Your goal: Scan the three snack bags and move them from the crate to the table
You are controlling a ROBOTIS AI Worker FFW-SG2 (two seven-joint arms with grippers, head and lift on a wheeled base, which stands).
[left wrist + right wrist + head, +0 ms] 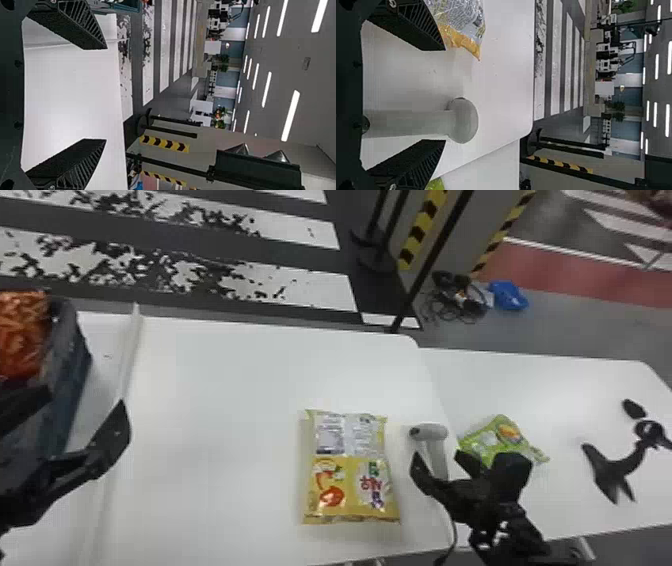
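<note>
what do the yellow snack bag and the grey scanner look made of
The yellow snack bag looks like thin, glossy plastic film, perhaps foil-lined: bright glints and creases. The grey scanner seems hard plastic, probably matte: smooth, softly shaded.

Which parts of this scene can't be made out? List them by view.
Head view:
- part of the crate, cut off by the left edge
- part of the green bag, behind the right gripper
- fine print on the yellow bag, too small

Right wrist view:
- part of the yellow bag, cut off by the picture's edge
</note>
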